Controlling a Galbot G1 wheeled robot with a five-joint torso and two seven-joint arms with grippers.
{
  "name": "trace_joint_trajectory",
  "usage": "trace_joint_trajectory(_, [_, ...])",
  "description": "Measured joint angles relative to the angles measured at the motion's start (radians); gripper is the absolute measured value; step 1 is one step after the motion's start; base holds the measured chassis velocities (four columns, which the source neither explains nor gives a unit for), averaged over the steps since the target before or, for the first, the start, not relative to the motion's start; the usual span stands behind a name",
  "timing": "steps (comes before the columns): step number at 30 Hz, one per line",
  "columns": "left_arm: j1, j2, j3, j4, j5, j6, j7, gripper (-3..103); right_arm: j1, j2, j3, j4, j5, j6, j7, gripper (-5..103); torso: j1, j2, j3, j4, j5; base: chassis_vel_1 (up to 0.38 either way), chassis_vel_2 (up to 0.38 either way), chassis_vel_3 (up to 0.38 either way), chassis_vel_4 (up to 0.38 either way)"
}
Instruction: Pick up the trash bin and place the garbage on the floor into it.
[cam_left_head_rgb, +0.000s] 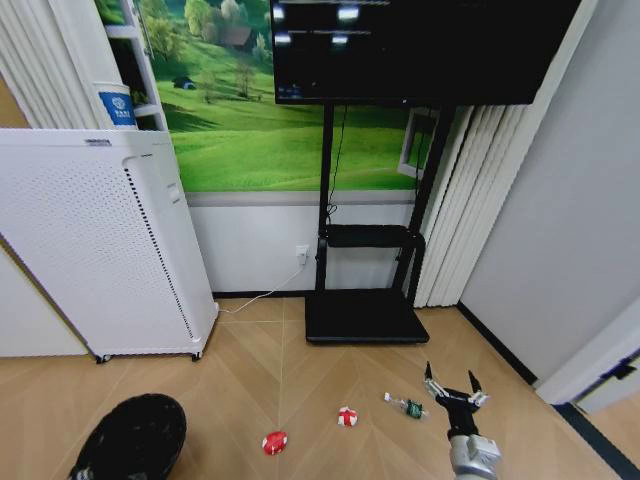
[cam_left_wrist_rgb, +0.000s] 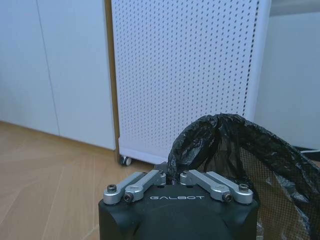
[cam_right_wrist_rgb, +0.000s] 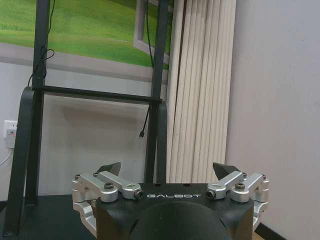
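The right claw (cam_left_head_rgb: 451, 390) sits at the lower right of the head view, fingers spread wide and holding nothing, hovering just right of the green-and-white bottle-like piece (cam_left_head_rgb: 407, 406). In the right wrist view the right claw's two dark fingertips (cam_right_wrist_rgb: 110, 167) stand far apart. The left claw (cam_left_wrist_rgb: 170, 179) is closed narrow on the rim of the trash bin (cam_left_wrist_rgb: 240, 155), pinching its black liner and mesh. In the head view the bin (cam_left_head_rgb: 135, 438) sits at the lower left, mouth facing up. The bottle piece lies flat on the wooden floor (cam_left_head_rgb: 300, 360), long axis running left to right, slightly slanted. The red-and-white wrapper (cam_left_head_rgb: 347, 417) and the red wad (cam_left_head_rgb: 274, 441) lie left of it, well apart from the bin.
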Motion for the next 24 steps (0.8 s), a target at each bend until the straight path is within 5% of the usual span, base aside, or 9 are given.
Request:
trace_joint_trajectory(6, [0.004,0.003,-0.020,-0.037,-0.009,-0.052,0.032,6,-0.015,-0.002,-0.022,-0.001,-0.045,0.006,-0.002,100,0.000,0.000,0.000,0.0000,-0.0001,0.000,0.000,0.000,0.000])
trace_joint_trajectory(16, [0.030,0.004,-0.007,-0.155,-0.041,-0.014,0.059,6,-0.042,0.003,-0.053,-0.011,-0.104,0.007,-0.023,100,0.000,0.000,0.000,-0.0001,0.0002,0.000,0.000,0.000,0.000])
trace_joint_trajectory(24, [0.034,-0.013,0.007,-0.163,-0.017,-0.018,0.065,6,-0.022,0.014,-0.051,-0.026,-0.150,0.015,0.057,100,0.000,0.000,0.000,0.0001,0.0000,0.000,0.000,0.000,0.000])
